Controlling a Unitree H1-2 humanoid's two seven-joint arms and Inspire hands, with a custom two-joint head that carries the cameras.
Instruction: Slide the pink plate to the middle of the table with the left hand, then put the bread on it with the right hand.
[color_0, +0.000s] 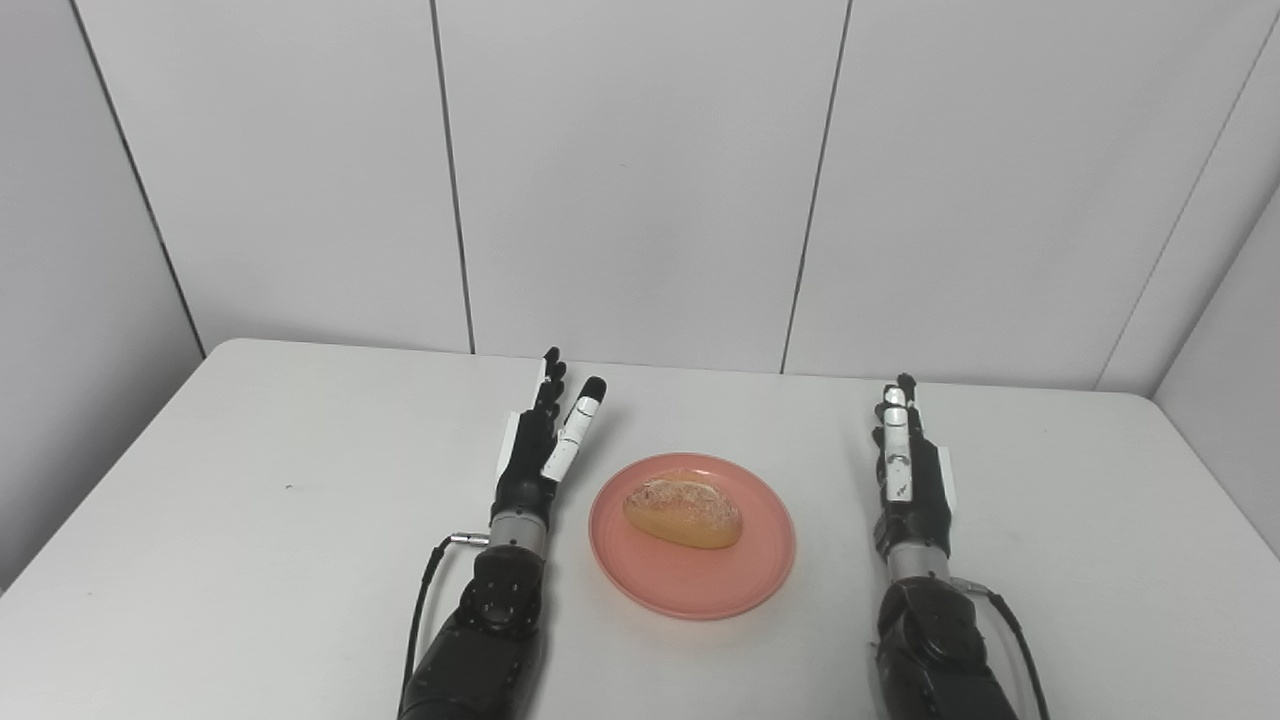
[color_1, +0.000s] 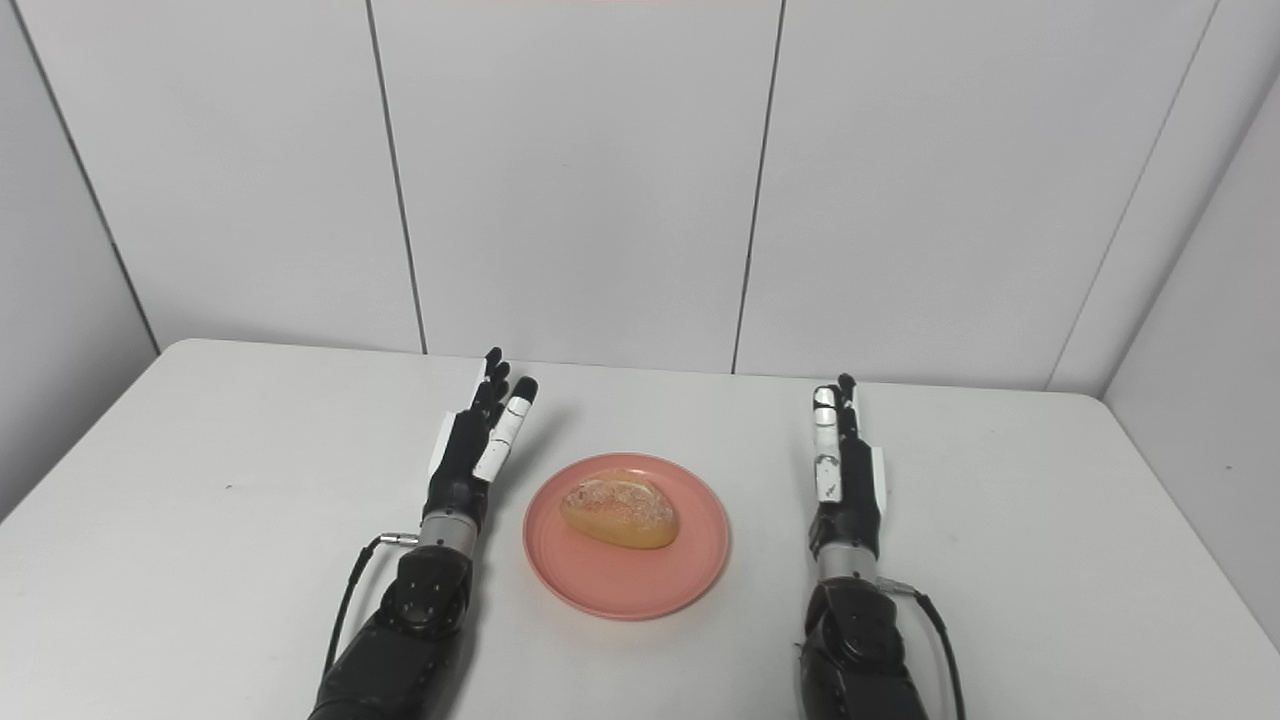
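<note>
Left eye view shows us the pink plate (color_0: 692, 575) resting flat near the middle of the white table (color_0: 250, 520), between our two arms. We see the bread (color_0: 684, 511) lying on the plate, seated toward its far-left portion and inside the rim. Our left hand (color_0: 540, 440) sits just beside the plate's left edge, apart from it, with fingers extended forward and spread, holding nothing. Our right hand (color_0: 905, 460) sits to the right of the plate, separated from it by a wider strip of bare table, fingers likewise straight and pointing toward the back wall (color_0: 640, 180), holding nothing. Neither hand touches the plate or the bread. We note both forearms entering from the bottom edge, roughly parallel.
</note>
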